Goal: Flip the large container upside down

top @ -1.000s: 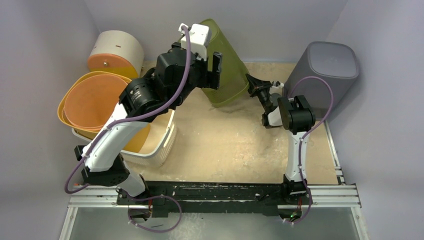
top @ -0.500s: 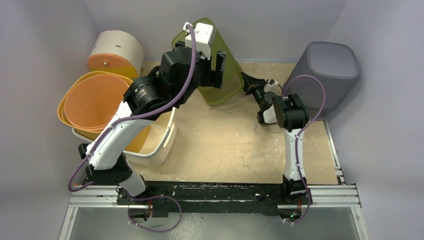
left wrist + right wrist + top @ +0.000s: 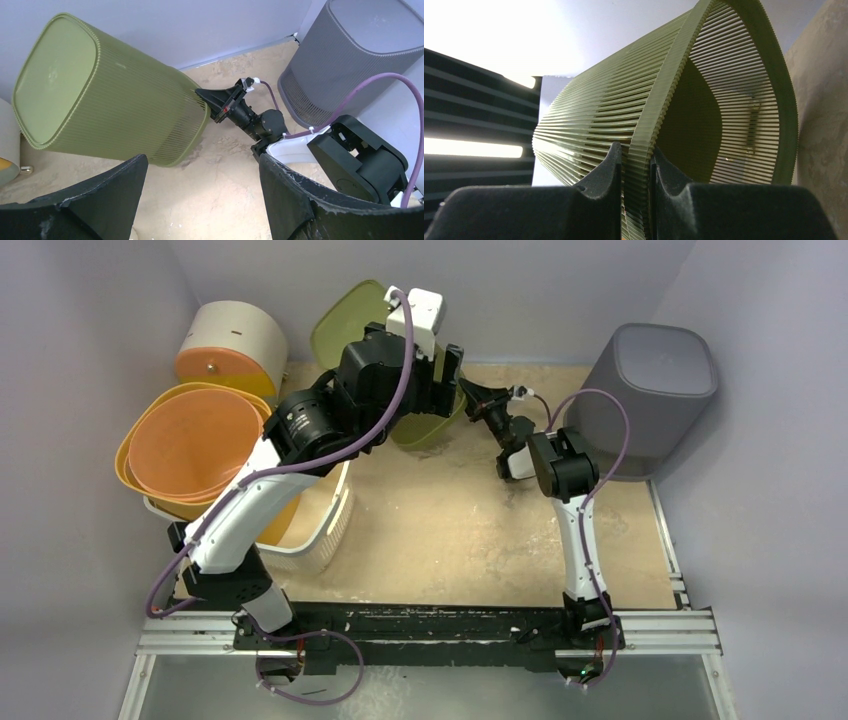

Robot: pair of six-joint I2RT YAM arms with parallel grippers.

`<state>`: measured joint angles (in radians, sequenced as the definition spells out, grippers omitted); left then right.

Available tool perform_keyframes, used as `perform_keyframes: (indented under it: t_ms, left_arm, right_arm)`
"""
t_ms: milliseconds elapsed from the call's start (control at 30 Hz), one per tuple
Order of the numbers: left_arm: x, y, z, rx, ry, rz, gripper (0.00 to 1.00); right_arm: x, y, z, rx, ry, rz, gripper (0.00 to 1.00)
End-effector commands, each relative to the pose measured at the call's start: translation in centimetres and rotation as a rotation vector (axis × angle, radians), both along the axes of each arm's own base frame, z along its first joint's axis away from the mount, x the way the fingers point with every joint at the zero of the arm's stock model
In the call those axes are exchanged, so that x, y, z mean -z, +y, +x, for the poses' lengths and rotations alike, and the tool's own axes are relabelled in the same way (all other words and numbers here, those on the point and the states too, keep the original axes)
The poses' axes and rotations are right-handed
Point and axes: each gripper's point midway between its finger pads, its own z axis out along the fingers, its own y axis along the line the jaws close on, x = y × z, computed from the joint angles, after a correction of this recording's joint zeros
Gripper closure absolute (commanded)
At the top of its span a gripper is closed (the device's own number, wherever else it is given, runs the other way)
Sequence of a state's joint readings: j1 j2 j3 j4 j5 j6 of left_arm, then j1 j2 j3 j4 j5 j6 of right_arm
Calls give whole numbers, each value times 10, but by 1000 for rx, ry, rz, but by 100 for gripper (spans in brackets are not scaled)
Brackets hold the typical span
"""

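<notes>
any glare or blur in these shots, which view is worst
Right wrist is worst: blown-out white behind the green bin, with the right tool a dark silhouette pinching its rim. Left wrist: even light, sharp. Top external: evenly lit, soft shadows, no glare.

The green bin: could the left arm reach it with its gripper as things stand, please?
Probably yes. The left gripper hangs open facing the ribbed side of the green bin, with nothing between them. The right gripper pinches the rim at the bin's open end, clear of that approach.
</notes>
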<state>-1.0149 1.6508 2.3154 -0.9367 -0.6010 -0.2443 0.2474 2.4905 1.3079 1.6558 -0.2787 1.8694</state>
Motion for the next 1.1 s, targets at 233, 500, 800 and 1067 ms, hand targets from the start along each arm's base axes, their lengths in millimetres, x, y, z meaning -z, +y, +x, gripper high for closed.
perform_keyframes:
  t_ms: [233, 500, 800, 1067]
  left_arm:
    - [-20, 2, 1, -7, -38, -58, 21]
    - [-14, -4, 7, -4, -34, -35, 21]
    - [-5, -11, 18, 16, -13, -38, 21]
    - [7, -16, 27, 30, 15, -40, 21]
  right_arm:
    - [66, 4, -2, -19, 31, -261, 82]
    - [80, -24, 16, 33, 68, -370, 76]
    - [90, -50, 38, 84, 103, -437, 75]
    - [100, -61, 54, 117, 155, -524, 75]
